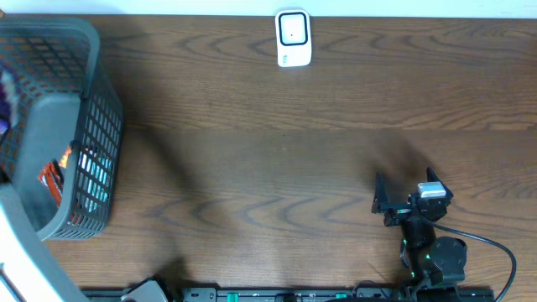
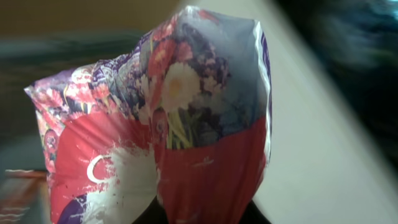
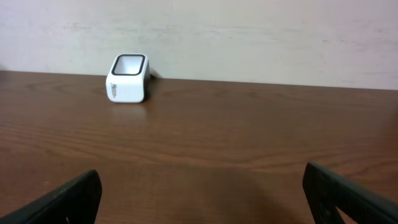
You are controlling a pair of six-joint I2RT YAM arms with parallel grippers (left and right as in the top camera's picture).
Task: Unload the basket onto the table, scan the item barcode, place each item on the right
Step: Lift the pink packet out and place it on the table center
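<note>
Pinching the flowery packet (image 2: 186, 124) at its crumpled end, the left end effector (image 2: 205, 214) is by the basket (image 1: 92, 168) — the scanner (image 1: 294, 38) lies to the right, farther away; the right end effector (image 3: 199, 186) is spread.

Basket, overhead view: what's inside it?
Through the mesh of the basket, orange and teal packets show near its lower corner. Part of the inside is hidden by the arm and cut off by the picture's edge, so contents and count are unclear.
</note>
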